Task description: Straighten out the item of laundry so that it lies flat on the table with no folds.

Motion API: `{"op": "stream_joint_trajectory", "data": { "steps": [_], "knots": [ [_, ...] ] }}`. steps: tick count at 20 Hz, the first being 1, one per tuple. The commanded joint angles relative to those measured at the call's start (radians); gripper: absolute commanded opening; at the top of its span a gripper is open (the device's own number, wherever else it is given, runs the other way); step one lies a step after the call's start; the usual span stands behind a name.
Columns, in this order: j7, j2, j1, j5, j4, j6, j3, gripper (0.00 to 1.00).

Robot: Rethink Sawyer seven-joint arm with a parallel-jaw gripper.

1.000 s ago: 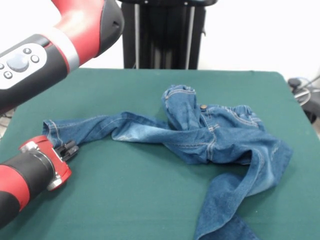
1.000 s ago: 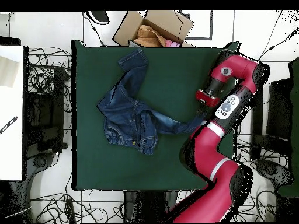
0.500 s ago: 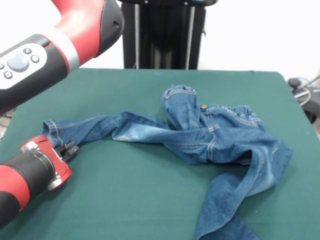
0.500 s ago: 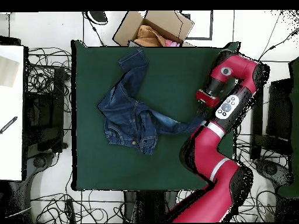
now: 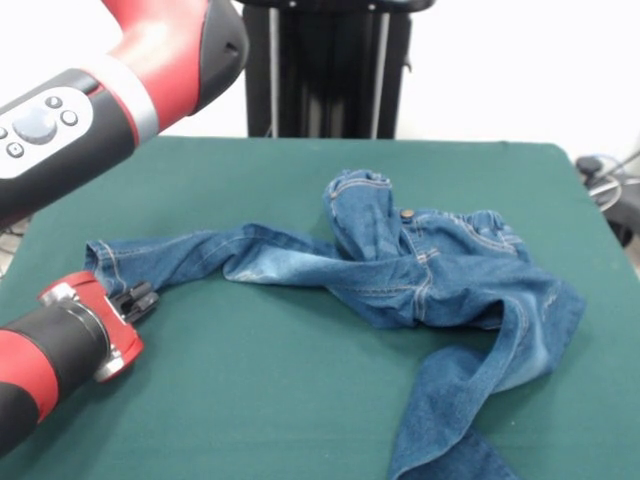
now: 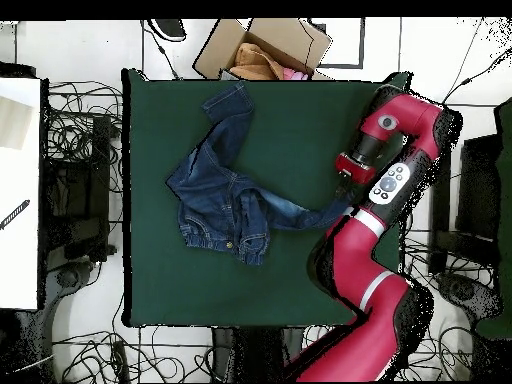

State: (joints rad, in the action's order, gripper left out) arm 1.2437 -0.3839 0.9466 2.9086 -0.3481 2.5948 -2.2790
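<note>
The item of laundry, a pair of small blue jeans (image 5: 420,270), lies crumpled on the green table (image 5: 260,390). Its waist is bunched up and folded over near the middle. One leg stretches left, ending in a hem (image 5: 105,258). The other leg bends toward the near edge at the lower right. My gripper (image 5: 140,297) sits low at the left, right beside that stretched leg just below its hem. Whether it holds cloth does not show. From overhead the jeans (image 6: 225,195) lie left of centre, with the gripper (image 6: 343,190) at the tip of the leg on the right.
The arm's red and grey upper link (image 5: 110,90) hangs over the table's far left corner. An open cardboard box (image 6: 265,48) with clothes stands off the table's top edge in the overhead view. Cables lie on the floor around the table.
</note>
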Motion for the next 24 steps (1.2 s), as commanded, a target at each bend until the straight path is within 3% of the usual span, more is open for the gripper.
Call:
{"op": "stream_joint_trajectory", "data": {
  "steps": [1, 11, 24],
  "knots": [
    [0.128, -0.081, -0.002, 0.074, 0.134, -0.186, 0.009, 0.0],
    [0.146, -0.078, -0.008, 0.074, 0.131, -0.18, 0.024, 0.0],
    [0.323, -0.064, -0.037, 0.076, 0.112, -0.144, 0.127, 0.0]
  ]
}}
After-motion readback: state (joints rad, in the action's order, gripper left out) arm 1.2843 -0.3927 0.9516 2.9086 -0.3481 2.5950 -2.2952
